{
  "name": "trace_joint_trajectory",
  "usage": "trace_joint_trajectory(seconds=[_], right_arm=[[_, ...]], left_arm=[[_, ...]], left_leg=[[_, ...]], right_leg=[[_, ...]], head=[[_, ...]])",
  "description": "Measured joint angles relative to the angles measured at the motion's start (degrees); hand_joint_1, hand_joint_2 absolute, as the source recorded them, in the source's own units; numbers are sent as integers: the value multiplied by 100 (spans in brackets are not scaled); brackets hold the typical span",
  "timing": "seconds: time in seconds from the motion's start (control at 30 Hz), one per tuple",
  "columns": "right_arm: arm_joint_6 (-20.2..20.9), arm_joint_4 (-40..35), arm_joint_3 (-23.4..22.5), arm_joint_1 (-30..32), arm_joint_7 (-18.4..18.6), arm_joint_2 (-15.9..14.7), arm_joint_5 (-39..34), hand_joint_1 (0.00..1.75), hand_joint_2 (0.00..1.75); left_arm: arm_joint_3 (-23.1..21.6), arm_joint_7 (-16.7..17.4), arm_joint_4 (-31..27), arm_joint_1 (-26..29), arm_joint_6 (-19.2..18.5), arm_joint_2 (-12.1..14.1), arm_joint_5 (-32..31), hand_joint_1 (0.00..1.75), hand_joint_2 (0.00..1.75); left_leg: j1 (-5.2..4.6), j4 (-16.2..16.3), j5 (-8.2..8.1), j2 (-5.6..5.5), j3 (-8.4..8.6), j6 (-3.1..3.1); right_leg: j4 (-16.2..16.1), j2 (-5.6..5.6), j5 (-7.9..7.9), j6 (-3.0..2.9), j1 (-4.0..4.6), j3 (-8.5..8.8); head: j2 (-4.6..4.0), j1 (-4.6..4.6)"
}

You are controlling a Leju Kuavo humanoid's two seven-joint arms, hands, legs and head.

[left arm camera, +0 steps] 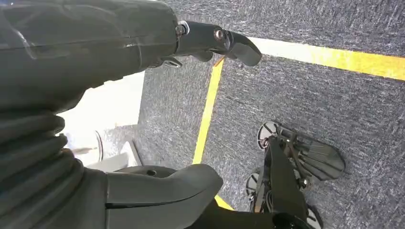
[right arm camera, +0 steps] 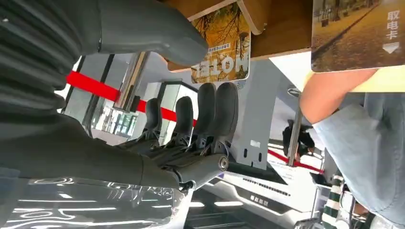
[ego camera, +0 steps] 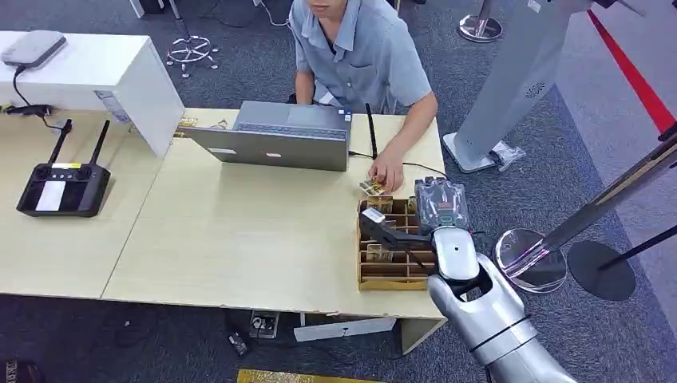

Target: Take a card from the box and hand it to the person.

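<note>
Several cards (ego camera: pixel 381 254) stand in the wooden box (ego camera: pixel 369 279); right hand (ego camera: pixel 382 227) above, fingers extended, holding nothing

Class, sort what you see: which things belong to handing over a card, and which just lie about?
Job: wooden box, card, right hand, person's hand.
Lying about: laptop, remote controller, clear packet.

Head view high, downward; wrist views close.
</note>
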Motion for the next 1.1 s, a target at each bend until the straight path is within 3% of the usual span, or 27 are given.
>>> trace_joint_trajectory(seconds=[0.57,0.83,1.1], right_arm=[[33,0,0,3,15,0,15,87,175],[33,4,0,2,15,-2,46,89,175],[33,37,-2,0,15,-4,50,103,175]], left_arm=[[-76,-2,0,0,-17,4,-4,0,175],[-103,-4,2,0,-26,24,-13,0,175],[-107,-2,9,0,-35,35,-20,0,175]], left_leg=[[0,0,0,0,0,0],[0,0,0,0,0,0],[0,0,0,0,-1,0]], right_leg=[[0,0,0,0,0,0],[0,0,0,0,0,0],[0,0,0,0,0,0]], head=[[0,0],[0,0],[0,0]])
